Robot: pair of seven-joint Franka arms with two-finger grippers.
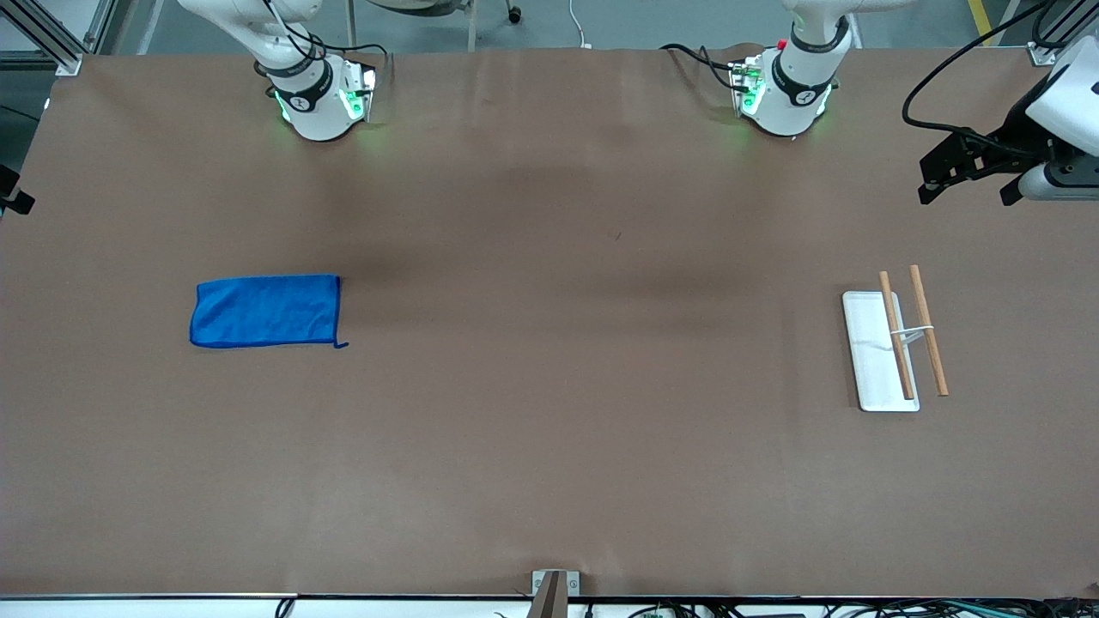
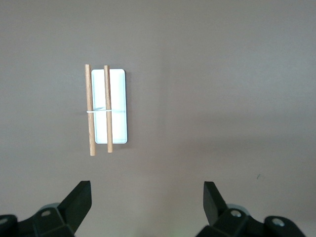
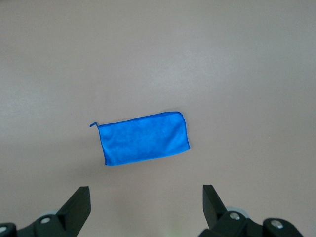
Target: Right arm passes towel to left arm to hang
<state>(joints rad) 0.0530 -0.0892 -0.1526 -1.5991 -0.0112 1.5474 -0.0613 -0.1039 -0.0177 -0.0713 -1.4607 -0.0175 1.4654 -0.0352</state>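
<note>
Brown table covering [image 1: 549, 446] everywhere, barely anything on it. Right gripper [image 3: 145, 205] has its fingers wide apart with nothing between them, hanging high over the towel [image 3: 144, 138], which lies flat on the table toward the right arm's end. Left gripper [image 2: 147, 205] is spread open and empty too, up over the table with the rack [image 2: 109, 106] in its view, toward the left arm's end. So I'd say the task hasn't started: no pickup, no handoff, no hanging, all still to do. No real containers here; the rack's white base [image 1: 869, 360] holds nothing and both wooden bars [image 1: 930, 330] are bare
</note>
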